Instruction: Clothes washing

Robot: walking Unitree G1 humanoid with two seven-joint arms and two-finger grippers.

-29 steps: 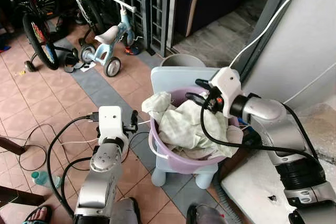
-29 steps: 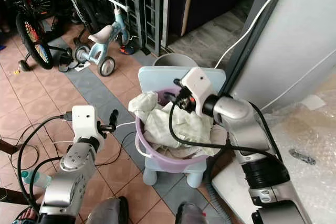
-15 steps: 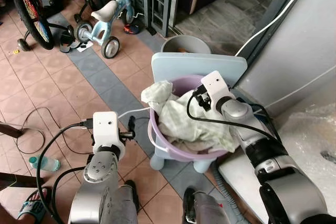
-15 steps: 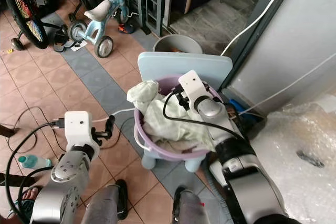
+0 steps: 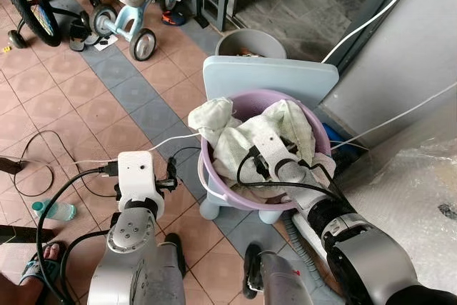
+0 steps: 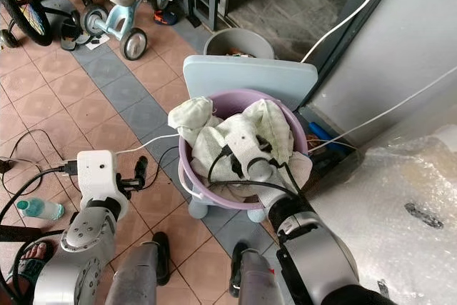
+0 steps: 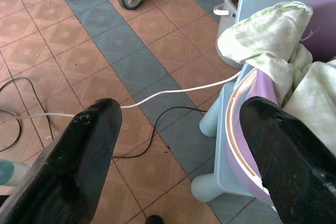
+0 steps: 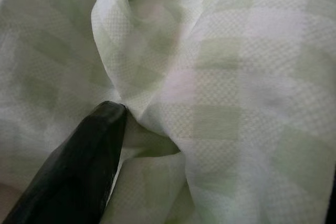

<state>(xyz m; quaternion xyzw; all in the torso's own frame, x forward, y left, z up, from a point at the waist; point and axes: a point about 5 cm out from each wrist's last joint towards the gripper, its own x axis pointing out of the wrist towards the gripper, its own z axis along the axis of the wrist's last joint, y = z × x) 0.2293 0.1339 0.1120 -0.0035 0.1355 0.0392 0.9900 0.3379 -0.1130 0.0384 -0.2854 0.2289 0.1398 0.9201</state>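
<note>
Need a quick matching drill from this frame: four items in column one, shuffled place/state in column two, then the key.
Column one
1. checked cloth
2. purple basin
3. left gripper
4. right gripper

Column two
A. open, held above the tiled floor beside the basin
B. pushed into the laundry, cloth against one finger
C. sits on a pale blue stool
D. piled in the basin, one end draped over the rim

Pairs: 1-D, 2-C, 3-A, 4-B
</note>
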